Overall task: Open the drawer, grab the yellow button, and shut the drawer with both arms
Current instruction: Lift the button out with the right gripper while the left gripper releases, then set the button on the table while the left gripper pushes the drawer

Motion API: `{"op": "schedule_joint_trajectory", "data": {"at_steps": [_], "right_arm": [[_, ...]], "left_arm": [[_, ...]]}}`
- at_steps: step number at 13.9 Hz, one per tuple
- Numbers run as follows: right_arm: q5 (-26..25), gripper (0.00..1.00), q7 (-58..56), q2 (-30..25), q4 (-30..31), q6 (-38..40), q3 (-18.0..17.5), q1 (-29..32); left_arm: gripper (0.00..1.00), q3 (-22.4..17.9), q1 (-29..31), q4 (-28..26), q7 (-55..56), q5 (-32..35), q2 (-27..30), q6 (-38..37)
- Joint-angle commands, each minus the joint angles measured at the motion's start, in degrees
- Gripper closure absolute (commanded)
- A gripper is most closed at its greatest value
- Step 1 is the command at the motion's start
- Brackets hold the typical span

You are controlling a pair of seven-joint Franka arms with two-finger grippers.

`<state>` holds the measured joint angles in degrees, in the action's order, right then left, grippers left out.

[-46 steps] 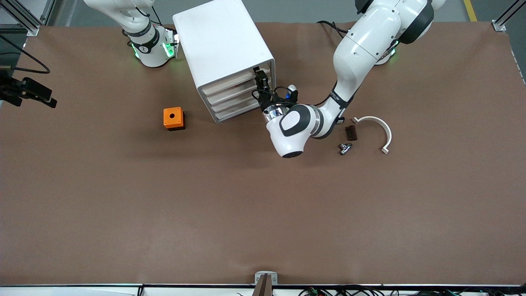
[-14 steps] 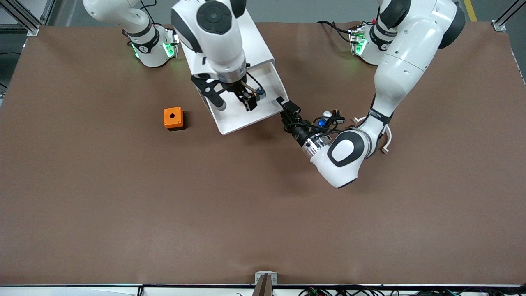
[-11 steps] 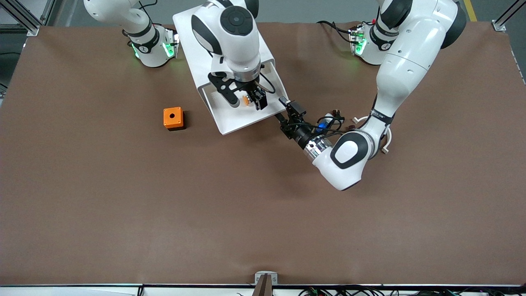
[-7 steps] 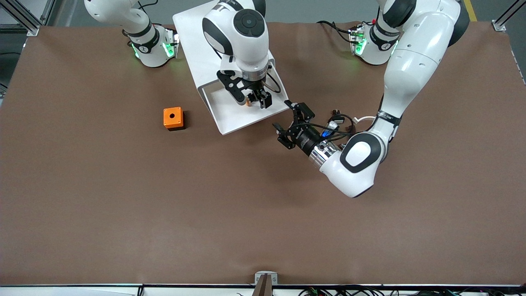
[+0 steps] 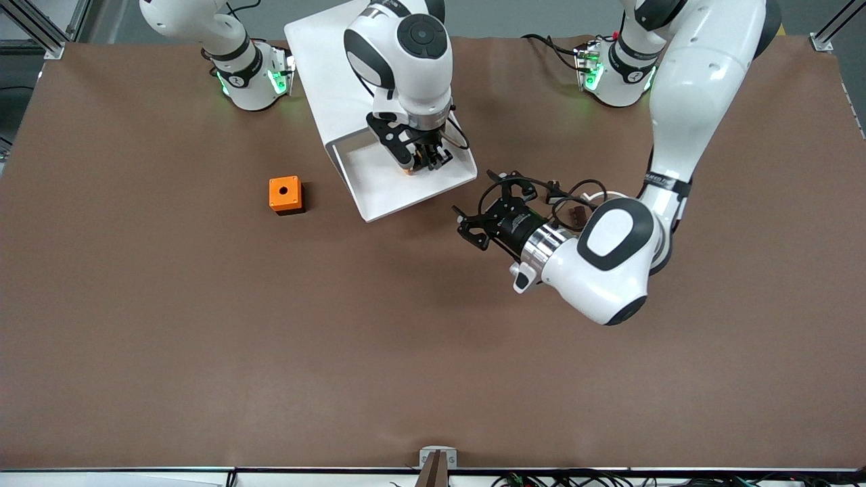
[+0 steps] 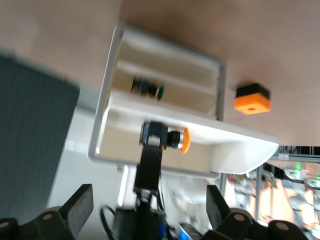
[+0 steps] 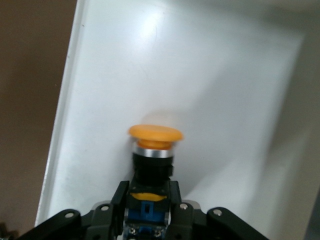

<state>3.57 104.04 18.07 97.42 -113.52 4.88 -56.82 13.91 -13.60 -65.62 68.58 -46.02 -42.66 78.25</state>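
Observation:
The white cabinet [image 5: 352,61] stands near the robots' bases, and its top drawer [image 5: 385,193] is pulled out. My right gripper [image 5: 423,162] reaches down into the drawer and is shut on the button [image 7: 154,150]. The fingers [image 7: 118,200] clamp its black body, with the orange cap toward the drawer floor [image 7: 210,75]. My left gripper [image 5: 475,228] is open and empty over the table beside the drawer's front corner. In the left wrist view the wide-apart fingers [image 6: 75,212] face the open drawer [image 6: 240,150] and the held button [image 6: 180,140].
An orange cube with a hole [image 5: 285,195] sits on the table toward the right arm's end, and also shows in the left wrist view [image 6: 252,100]. A small brown part [image 5: 576,215] lies by the left arm's wrist. Brown tabletop lies nearer the front camera.
The drawer came out. My left gripper let go of its front corner, opened and drew back over the table. My right gripper came down into the drawer and shut on the button.

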Motion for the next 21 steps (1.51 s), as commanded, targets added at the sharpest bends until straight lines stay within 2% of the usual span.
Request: {"op": "schedule_joint_trajectory", "data": {"at_steps": [1, 4, 6, 8, 11, 13, 17, 21], "right_arm": [[0.38, 1.00, -4.78, -0.14, -4.23, 4.07, 0.30, 2.75], [1.96, 1.00, -21.43, -0.84, -9.26, 13.74, 0.48, 9.68], [1.44, 1.00, -36.98, -2.51, -8.74, 16.92, 0.92, 16.44], [0.91, 1.00, -52.10, -2.43, -6.99, 16.23, 1.01, 24.34], [0.38, 1.00, -73.47, -1.90, -0.33, 6.07, 1.01, 36.57], [0.29, 1.00, -82.29, -0.15, 3.20, -0.88, 1.01, 42.38], [0.29, 1.00, -94.16, 5.73, 4.97, -9.16, 1.01, 50.65], [0.29, 1.00, -98.50, 8.99, 7.69, -16.88, 1.01, 52.95]], "left_arm": [[0.01, -1.08, -0.72, -1.09, -9.22, 10.03, 6.70, 5.05], [0.01, -0.38, -0.72, -1.18, -12.67, 22.95, 10.14, 10.94], [0.01, -0.20, -0.90, -1.27, -13.29, 29.20, 10.50, 14.90], [0.01, -0.29, -1.77, -1.36, -13.29, 34.39, 10.67, 17.19], [0.01, -0.38, -3.96, -2.15, -12.07, 40.46, 10.67, 19.66], [0.00, -0.47, -4.94, -2.24, -12.06, 41.36, 10.15, 19.84], [0.00, -0.47, -7.74, -2.94, -8.14, 44.17, 9.18, 22.03], [0.01, -0.47, -12.66, -3.64, -2.58, 46.54, 7.51, 22.73]]}}
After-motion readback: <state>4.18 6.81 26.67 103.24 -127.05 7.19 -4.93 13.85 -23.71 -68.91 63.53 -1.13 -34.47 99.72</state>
